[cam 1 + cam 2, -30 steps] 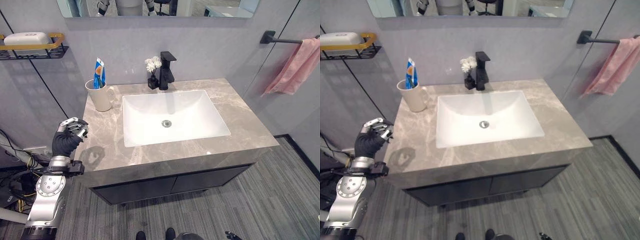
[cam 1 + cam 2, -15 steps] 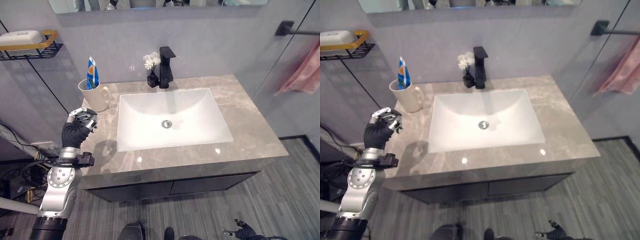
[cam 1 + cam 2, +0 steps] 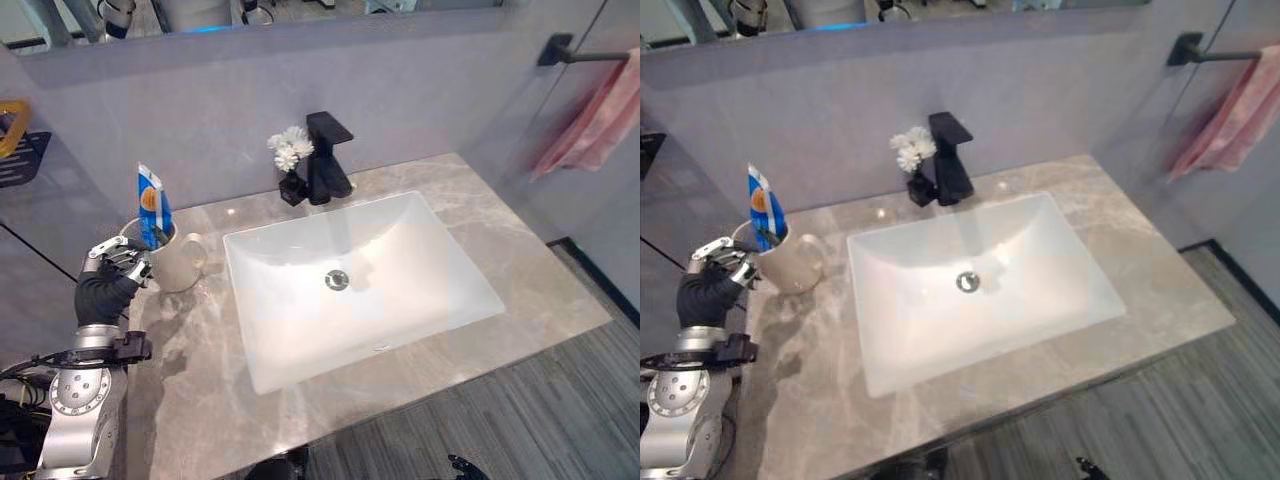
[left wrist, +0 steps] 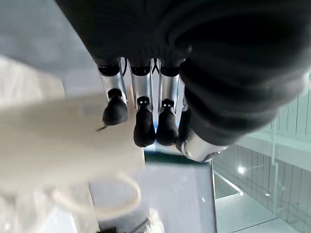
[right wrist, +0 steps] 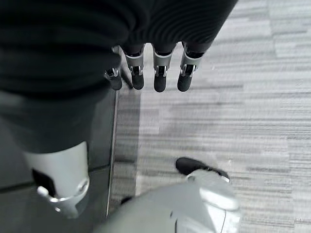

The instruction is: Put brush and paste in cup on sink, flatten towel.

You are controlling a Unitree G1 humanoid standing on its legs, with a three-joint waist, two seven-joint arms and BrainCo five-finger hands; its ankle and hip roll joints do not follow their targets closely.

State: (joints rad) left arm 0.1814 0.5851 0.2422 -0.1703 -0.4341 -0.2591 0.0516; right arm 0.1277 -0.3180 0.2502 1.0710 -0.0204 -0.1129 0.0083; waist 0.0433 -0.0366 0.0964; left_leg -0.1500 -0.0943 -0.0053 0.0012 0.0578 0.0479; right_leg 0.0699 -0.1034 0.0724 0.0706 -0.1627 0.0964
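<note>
A cream cup (image 3: 182, 264) stands on the grey marble countertop (image 3: 195, 375) left of the white sink basin (image 3: 350, 285). A blue and orange toothpaste tube (image 3: 150, 205) stands upright in the cup. My left hand (image 3: 104, 288) is right beside the cup's left rim with its fingers (image 4: 145, 127) curled and holding nothing; the cup (image 4: 58, 145) shows just past them. A pink towel (image 3: 590, 118) hangs bunched on a black bar (image 3: 560, 48) at the far right wall. My right hand (image 5: 156, 73) hangs low over the floor, fingers relaxed and empty.
A black faucet (image 3: 326, 160) and a small black vase of white flowers (image 3: 290, 160) stand behind the basin. A wire shelf (image 3: 18, 140) is on the left wall. A mirror runs above. Grey plank floor (image 3: 590, 400) lies to the right.
The camera has swung and moved closer to the counter. My left hand has moved from the counter's front left corner to the cup's rim.
</note>
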